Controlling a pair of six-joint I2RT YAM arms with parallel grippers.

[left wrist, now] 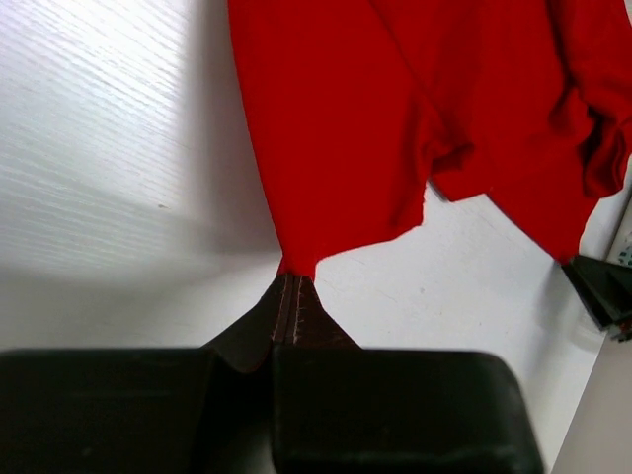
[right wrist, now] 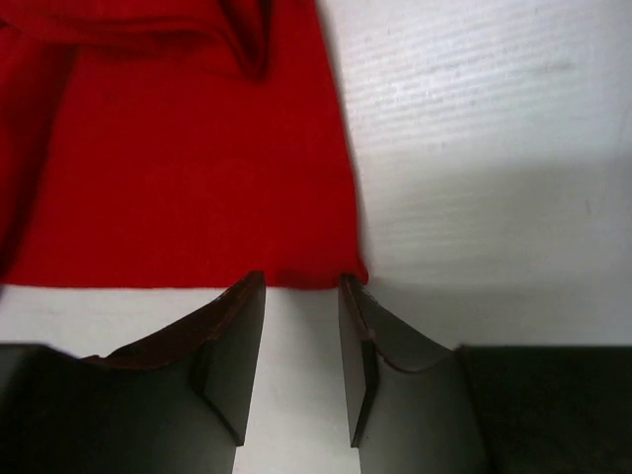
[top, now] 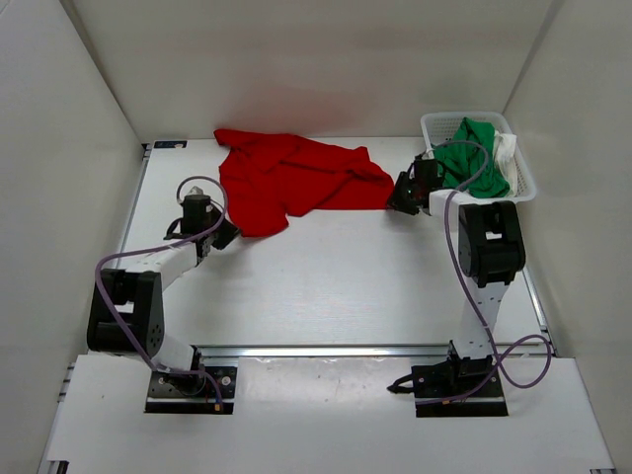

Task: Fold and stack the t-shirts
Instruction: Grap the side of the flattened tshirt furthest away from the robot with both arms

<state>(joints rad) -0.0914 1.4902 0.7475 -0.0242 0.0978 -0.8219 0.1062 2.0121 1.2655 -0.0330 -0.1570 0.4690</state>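
Note:
The red t-shirt [top: 296,178] lies rumpled and spread on the table [top: 336,267] at the back centre. My left gripper [top: 225,235] is shut on its near left corner; in the left wrist view the jaws [left wrist: 291,281] pinch a red point of cloth [left wrist: 336,118]. My right gripper [top: 403,195] is open at the shirt's right edge; in the right wrist view the fingertips [right wrist: 301,286] touch the hem of the red cloth [right wrist: 188,168], which lies flat. The green t-shirt [top: 472,158] and the white t-shirt [top: 506,153] lie in the basket.
A white mesh basket [top: 434,120] stands at the back right corner, just behind the right gripper. White walls enclose the table on three sides. The right gripper's dark tip [left wrist: 602,286] shows at the right edge of the left wrist view.

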